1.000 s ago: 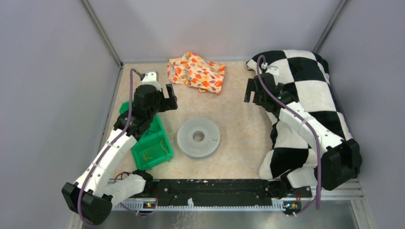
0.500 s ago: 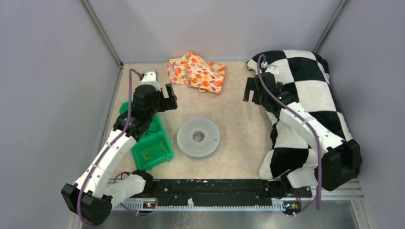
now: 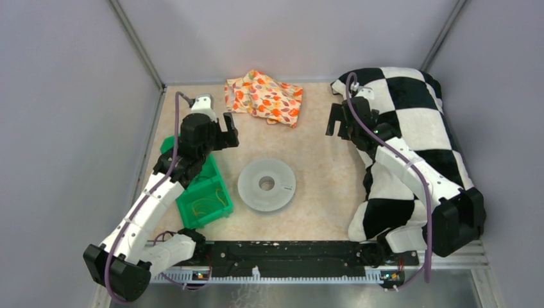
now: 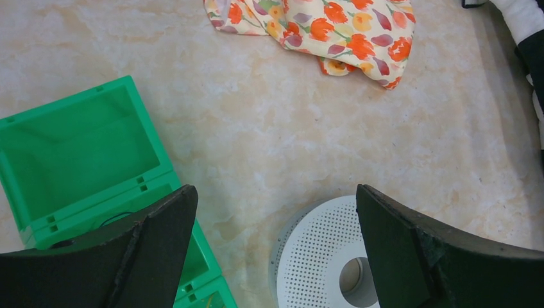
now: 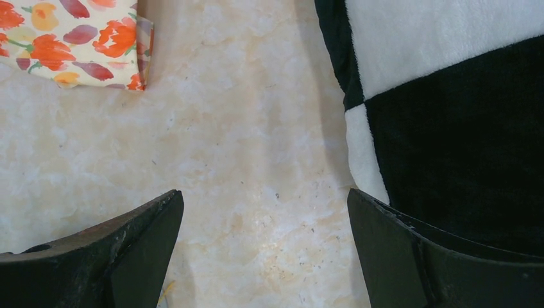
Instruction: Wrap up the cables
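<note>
Two claws hang spread and empty, and the thin yellow wire cables lie looped in the near compartment of the green plastic bin, back toward the bases from the left gripper, which sits far nearer than the right gripper

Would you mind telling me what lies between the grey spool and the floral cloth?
Nothing lies there: only bare marbled tabletop separates the spool from the floral cloth, as the left wrist view shows.
</note>
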Action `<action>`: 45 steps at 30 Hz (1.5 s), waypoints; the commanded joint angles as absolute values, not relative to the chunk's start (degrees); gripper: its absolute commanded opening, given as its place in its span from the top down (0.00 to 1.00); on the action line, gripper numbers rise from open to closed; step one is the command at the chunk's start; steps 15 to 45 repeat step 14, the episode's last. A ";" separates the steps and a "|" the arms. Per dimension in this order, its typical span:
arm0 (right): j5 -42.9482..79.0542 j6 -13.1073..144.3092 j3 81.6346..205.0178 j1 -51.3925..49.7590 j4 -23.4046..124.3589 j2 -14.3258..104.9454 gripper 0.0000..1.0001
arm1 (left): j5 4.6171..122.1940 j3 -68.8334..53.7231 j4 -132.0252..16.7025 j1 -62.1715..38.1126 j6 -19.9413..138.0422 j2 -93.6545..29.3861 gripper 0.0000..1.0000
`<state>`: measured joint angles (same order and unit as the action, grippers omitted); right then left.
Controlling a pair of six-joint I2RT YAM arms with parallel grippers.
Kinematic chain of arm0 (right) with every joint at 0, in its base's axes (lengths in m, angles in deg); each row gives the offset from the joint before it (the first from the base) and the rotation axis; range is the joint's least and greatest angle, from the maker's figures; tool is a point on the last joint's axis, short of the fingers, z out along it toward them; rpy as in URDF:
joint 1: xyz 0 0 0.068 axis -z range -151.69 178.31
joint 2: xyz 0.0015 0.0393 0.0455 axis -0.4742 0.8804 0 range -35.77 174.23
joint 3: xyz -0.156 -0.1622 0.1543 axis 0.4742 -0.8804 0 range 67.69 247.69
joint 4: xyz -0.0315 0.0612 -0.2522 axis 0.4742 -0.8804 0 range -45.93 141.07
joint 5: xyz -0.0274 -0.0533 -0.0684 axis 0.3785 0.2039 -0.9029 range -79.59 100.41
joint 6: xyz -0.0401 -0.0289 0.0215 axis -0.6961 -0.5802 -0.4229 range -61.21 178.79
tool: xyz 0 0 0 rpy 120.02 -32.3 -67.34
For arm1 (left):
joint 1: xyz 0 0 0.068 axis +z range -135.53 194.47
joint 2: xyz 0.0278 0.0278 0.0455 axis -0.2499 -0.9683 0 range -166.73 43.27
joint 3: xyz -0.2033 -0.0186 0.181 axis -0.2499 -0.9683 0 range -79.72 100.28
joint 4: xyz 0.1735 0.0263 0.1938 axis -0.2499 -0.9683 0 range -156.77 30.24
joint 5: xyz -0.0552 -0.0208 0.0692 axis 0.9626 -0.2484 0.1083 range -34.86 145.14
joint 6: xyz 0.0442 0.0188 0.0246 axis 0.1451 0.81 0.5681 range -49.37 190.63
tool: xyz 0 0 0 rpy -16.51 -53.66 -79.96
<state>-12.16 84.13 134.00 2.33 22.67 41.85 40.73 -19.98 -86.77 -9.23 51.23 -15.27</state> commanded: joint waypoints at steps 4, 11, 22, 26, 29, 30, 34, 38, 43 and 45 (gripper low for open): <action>-11.58 83.95 134.34 2.76 24.68 40.32 0.01 | 41.03 -19.39 -84.30 -9.17 51.79 -15.76 0.01; -12.17 83.96 134.17 2.68 24.98 39.35 0.01 | 41.89 -18.81 -84.80 -9.17 52.23 -15.82 0.01; -11.92 83.67 133.73 2.66 25.52 38.83 0.01 | 42.11 -18.82 -84.44 -9.17 52.30 -15.54 0.01; -11.92 83.67 133.73 2.66 25.52 38.83 0.01 | 42.11 -18.82 -84.44 -9.17 52.30 -15.54 0.01; -11.92 83.67 133.73 2.66 25.52 38.83 0.01 | 42.11 -18.82 -84.44 -9.17 52.30 -15.54 0.01; -11.92 83.67 133.73 2.66 25.52 38.83 0.01 | 42.11 -18.82 -84.44 -9.17 52.30 -15.54 0.01; -11.92 83.67 133.73 2.66 25.52 38.83 0.01 | 42.11 -18.82 -84.44 -9.17 52.30 -15.54 0.01; -11.92 83.67 133.73 2.66 25.52 38.83 0.01 | 42.11 -18.82 -84.44 -9.17 52.30 -15.54 0.01; -11.92 83.67 133.73 2.66 25.52 38.83 0.01 | 42.11 -18.82 -84.44 -9.17 52.30 -15.54 0.01; -11.92 83.67 133.73 2.66 25.52 38.83 0.01 | 42.11 -18.82 -84.44 -9.17 52.30 -15.54 0.01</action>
